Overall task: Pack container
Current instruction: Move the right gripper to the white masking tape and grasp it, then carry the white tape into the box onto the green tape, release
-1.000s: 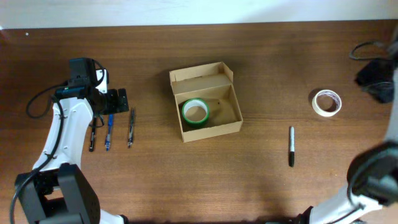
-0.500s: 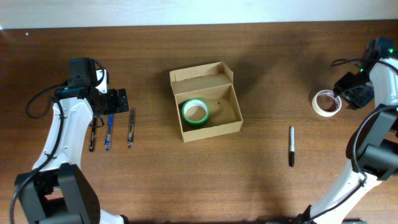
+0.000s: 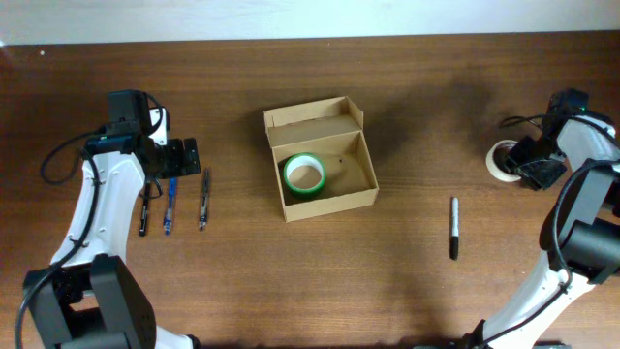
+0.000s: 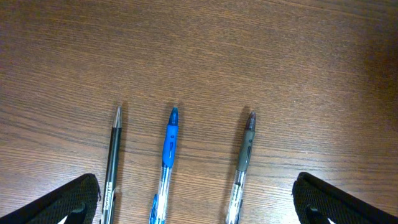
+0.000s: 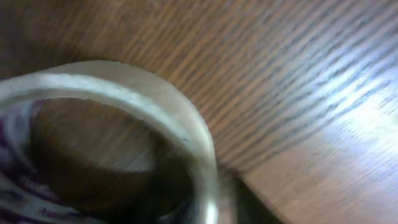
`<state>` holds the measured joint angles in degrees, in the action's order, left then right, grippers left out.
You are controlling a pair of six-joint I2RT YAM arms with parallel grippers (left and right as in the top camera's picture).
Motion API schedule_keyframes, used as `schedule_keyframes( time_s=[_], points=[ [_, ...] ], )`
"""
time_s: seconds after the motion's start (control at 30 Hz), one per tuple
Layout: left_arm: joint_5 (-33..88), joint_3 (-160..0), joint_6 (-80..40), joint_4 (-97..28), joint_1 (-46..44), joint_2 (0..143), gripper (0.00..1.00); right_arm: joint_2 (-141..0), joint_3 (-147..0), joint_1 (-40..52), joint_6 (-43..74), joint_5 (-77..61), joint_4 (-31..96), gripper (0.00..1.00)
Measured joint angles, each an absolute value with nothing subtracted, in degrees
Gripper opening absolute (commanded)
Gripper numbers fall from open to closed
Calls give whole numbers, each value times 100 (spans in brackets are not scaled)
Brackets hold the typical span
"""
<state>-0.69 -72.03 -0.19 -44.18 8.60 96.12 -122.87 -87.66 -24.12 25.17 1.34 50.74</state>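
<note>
The container, a plain brown cardboard box (image 3: 351,176), stands open at the table's middle with its lid flap (image 3: 312,117) laid back. A green tape roll (image 3: 304,174) lies inside at its left. My left gripper (image 3: 180,155) is open and empty above three pens; in the left wrist view its fingers (image 4: 199,205) flank a black pen (image 4: 112,163), a blue pen (image 4: 168,155) and a grey pen (image 4: 244,157). My right gripper (image 3: 529,167) is over a white tape roll (image 3: 498,158). The right wrist view shows that roll (image 5: 155,106) blurred and very close, and the fingers do not show clearly.
A black marker (image 3: 453,228) lies on the wood right of the box. The three pens (image 3: 170,206) lie side by side at the left. The table's far edge meets a white wall at the top.
The right arm has swung in from the far right edge and come down over the white tape roll. The left arm, box and pens have not moved.
</note>
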Motion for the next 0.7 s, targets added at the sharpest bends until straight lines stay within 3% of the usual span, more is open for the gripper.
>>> schedule_keyframes(
  time_s=[0.4, 0.7],
  points=[
    [-71, -7203, -16, -4418, 860, 9612, 99, -12121, -8746, -2392, 2246, -78, 5393, 9],
    [-71, -7203, -16, -4418, 860, 9612, 99, -9776, -9701, -1793, 1726, -766, 6060, 4]
  ],
)
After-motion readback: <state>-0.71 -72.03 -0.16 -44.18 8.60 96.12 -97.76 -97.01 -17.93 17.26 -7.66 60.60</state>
